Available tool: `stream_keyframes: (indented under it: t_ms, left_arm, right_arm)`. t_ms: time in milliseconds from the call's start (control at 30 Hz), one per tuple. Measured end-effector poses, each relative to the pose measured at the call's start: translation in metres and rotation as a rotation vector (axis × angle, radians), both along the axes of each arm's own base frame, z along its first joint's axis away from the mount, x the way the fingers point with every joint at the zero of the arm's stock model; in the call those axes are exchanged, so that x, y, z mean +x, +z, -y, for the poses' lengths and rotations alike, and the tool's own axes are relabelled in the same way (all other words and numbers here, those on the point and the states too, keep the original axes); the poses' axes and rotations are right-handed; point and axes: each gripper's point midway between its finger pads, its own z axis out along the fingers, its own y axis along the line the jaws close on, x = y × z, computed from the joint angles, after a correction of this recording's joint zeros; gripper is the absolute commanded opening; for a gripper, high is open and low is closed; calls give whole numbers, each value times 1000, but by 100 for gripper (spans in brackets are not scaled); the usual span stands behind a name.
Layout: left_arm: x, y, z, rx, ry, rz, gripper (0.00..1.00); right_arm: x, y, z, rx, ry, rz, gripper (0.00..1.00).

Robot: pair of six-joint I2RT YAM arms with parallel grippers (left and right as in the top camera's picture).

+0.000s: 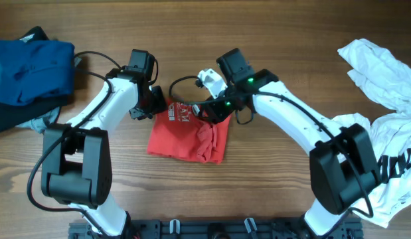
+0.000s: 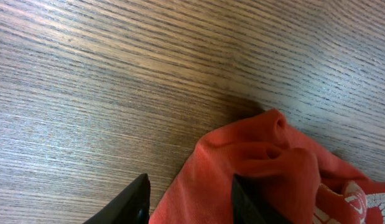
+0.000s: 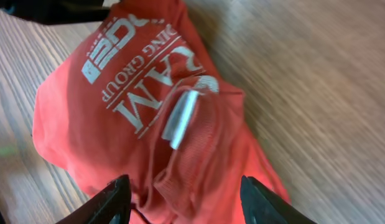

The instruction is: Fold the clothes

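Observation:
A red T-shirt (image 1: 188,136) with white lettering lies folded small at the table's middle. My left gripper (image 1: 154,105) is open at its upper left corner, and the red cloth edge (image 2: 204,180) lies between the jaws (image 2: 191,202). My right gripper (image 1: 212,111) is open over the shirt's upper right part, its jaws (image 3: 186,202) straddling bunched red cloth (image 3: 148,124) with a white neck tag (image 3: 181,118) showing.
A dark blue garment pile (image 1: 26,70) lies at the far left. A crumpled white garment (image 1: 388,119) with dark print lies at the right edge. Bare wood shows around the red shirt.

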Motion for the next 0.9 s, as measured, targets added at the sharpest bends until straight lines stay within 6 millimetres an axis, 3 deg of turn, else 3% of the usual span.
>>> stream_keyframes:
  t_ms: [167,200,267,300,367,400,433,467,667,900]
  left_arm:
    - [0,0,0,0,0,0,44]
    - [0,0,0,0,0,0,44]
    - [0,0,0,0,0,0,45]
    - [0,0,0,0,0,0,45]
    - [0,0,1,-3,0,-1,44]
    - [-1,0,1,-4,-1,-3,44]
    - [-1,0,1,-7,-1,-4,41]
    - [-1,0,1,-7,-1,-4,40]
    - [-1,0,2,-10,1,-7,39]
    - [-2,0,2,-10,1,-8,40]
  right_arm:
    - [-5,-27,-5,-69,5,-25,56]
    - [-6,-31,-4,-77,3,-35,49]
    - [-7,-38,-4,-92,-3,-45,12]
    - [-3,-41,3,-132,-64,-47,4]
    - [3,-51,39,-298,-419,-108,4]
    - [5,-55,65,-394,-529,-101,12]
    - [3,-55,77,-435,-596,-113,26]
    - [0,-56,86,-466,-636,-126,33]
    - [-10,-56,100,-524,-726,-166,37]
    - [-39,-51,136,-707,-876,-222,38]
